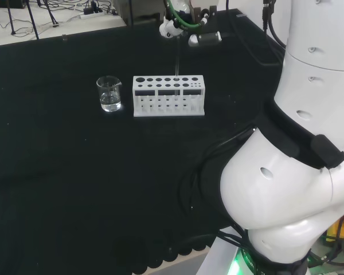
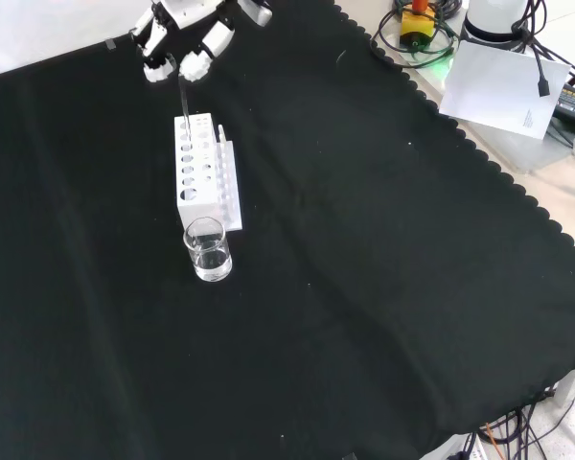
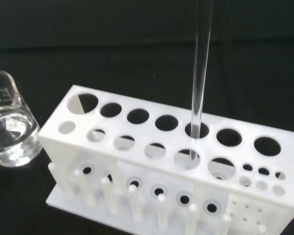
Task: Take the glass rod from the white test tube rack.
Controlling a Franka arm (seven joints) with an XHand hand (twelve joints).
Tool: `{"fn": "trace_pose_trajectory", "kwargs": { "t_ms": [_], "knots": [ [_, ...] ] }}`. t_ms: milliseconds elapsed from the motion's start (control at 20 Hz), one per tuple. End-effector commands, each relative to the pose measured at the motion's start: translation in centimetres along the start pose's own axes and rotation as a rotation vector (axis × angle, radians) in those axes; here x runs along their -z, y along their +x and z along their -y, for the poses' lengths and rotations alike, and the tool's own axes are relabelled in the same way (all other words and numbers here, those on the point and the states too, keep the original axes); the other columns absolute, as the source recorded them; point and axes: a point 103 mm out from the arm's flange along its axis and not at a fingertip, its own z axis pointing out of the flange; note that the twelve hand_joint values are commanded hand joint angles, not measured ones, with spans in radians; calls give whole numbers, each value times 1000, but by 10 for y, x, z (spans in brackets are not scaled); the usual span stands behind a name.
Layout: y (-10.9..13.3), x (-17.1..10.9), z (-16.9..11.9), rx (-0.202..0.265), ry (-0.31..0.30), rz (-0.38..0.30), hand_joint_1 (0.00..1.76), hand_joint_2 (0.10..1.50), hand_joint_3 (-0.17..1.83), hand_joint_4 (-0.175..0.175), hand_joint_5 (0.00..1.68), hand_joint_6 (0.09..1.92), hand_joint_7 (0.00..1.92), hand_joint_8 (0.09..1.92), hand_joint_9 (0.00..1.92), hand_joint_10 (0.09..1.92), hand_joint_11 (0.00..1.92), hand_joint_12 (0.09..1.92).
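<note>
My rod (image 3: 202, 73) stands upright, long axis vertical, its lower end down in a hole of the rack (image 3: 171, 161) and its upper end between my fingertips. It is a thin, straight, clear glass stick, round in section, faint against the black cloth (image 2: 383, 287). My hand (image 2: 187, 38) hangs above the rack's far end in the front view, fingers apart around the rod's top. The rack is white plastic, a long block with rows of round holes and a line of pegs along its base. Just beside it sits a clear beaker (image 1: 109, 94) holding clear liquid.
</note>
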Motion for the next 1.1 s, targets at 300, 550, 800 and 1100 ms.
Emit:
{"fn": "trace_pose_trajectory", "kwargs": {
  "t_ms": [300,550,800,1100],
  "knots": [
    [-10,-27,-10,-26,52,8,579,1314,-175,-127,481,902,865,864,1169,847,711,1290],
    [-17,-29,-9,-35,60,18,610,1298,-175,-138,518,904,968,884,1282,908,898,1257],
    [-20,-29,-8,-41,63,21,629,1291,-175,-143,536,909,1076,916,1329,932,957,1245],
    [-7,-30,-8,-19,54,22,782,1248,-175,-168,638,899,1284,868,1506,856,1021,1200]
  ]
}}
